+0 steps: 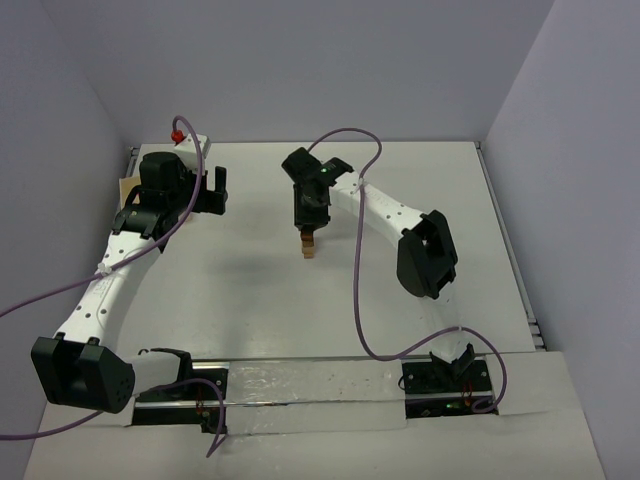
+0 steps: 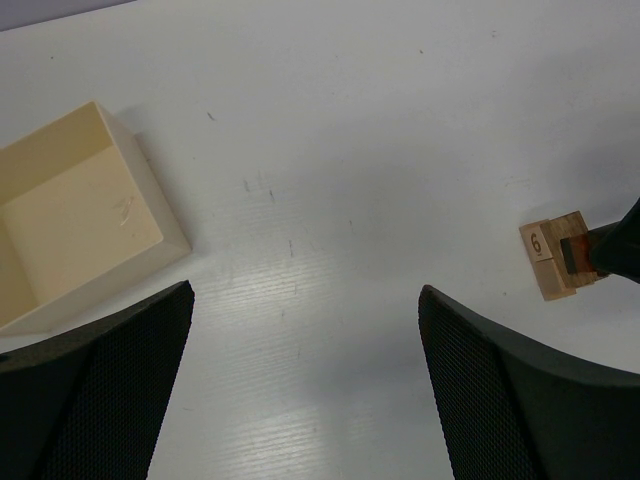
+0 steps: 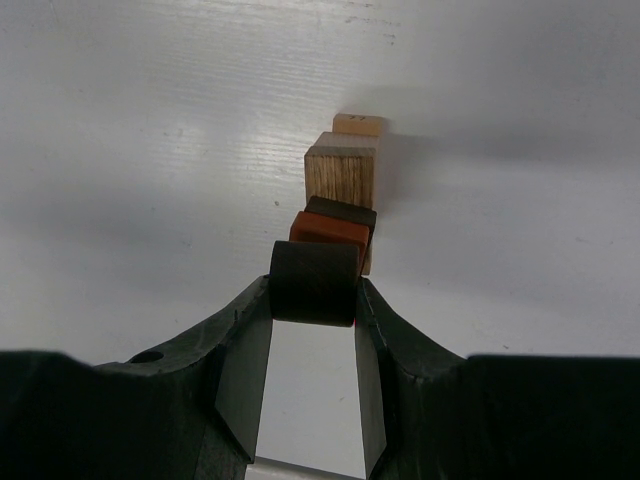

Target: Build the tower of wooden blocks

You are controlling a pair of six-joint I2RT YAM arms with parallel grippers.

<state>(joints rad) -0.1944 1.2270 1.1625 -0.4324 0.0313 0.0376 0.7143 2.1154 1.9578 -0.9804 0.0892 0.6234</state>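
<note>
- We see the tower (image 1: 309, 245), one wood block wide, standing on the white table (image 1: 250, 300), with tan pieces low and a reddish one near its top.
- Directly over the tower, the right gripper (image 3: 313, 300) pinches a dark block (image 3: 313, 275) at the very top.
- Well left of the tower, the left gripper (image 2: 305, 295) hangs spread wide, holding nothing.
- A tan box (image 2: 80, 220) lies farther left of the tower.
</note>
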